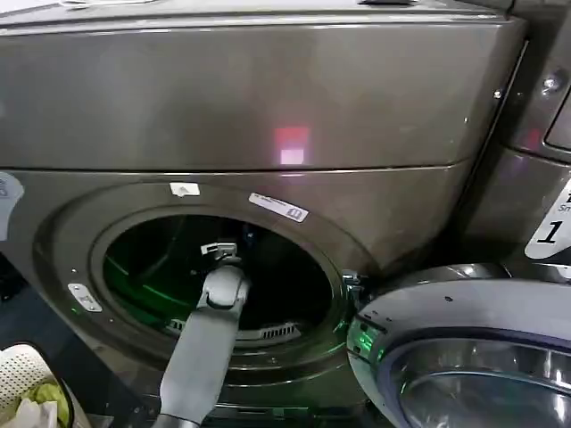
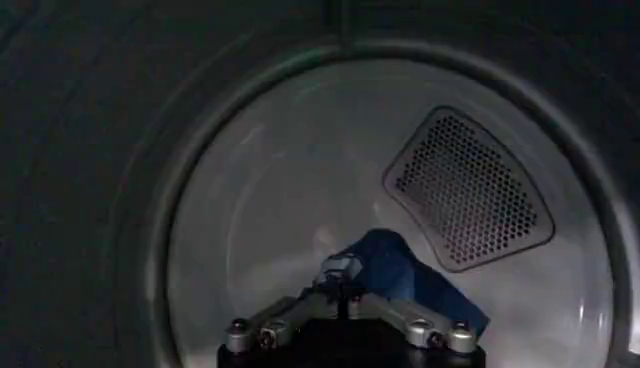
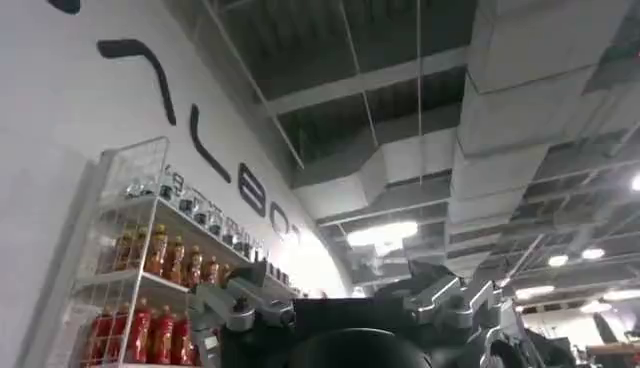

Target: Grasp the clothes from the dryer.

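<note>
Beside dryer [image 1: 268, 98], label [image 1: 551, 230] reads "1".

L gripper [image 2: 345, 292] fingertips buried in blue cloth [image 2: 400, 270], contact pts hidden; cloth near side cut by gripper body. Dryer [image 1: 268, 98] drum interior dark in head view, contents unreadable. Door [image 1: 464, 348] cropped at btm edge. Basket [image 1: 22, 374] partly out of frame. R gripper [image 3: 345, 305] jaw state unclear.

The left arm [image 1: 201, 357] reaches into the dryer [image 1: 268, 107] through its round port [image 1: 219, 276], beside the open door [image 1: 464, 357].
</note>
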Available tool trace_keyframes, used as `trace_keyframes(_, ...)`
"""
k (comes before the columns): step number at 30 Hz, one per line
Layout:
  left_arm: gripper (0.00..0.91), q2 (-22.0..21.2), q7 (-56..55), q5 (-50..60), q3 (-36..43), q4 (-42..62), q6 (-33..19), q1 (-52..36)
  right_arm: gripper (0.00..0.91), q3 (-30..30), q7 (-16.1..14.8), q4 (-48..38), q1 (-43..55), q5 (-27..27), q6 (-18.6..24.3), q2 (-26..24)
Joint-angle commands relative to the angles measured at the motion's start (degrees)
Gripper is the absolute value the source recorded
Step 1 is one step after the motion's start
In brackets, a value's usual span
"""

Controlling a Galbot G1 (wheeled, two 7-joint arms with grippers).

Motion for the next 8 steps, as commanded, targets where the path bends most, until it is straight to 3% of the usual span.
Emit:
trace_keyframes(1,0.0,0.01,-0.15,0.08,-0.06,0.26,0.05,-0.33,0.907,0.0,-0.24,-0.14,0.1,-0.25,-0.19,-0.03)
trace_keyframes(8,0.0,0.1,0.44,-0.16,0.05,0.42,-0.03,-0.58,0.907,0.08,-0.26,-0.37,0.17,-0.31,-0.34,-0.15)
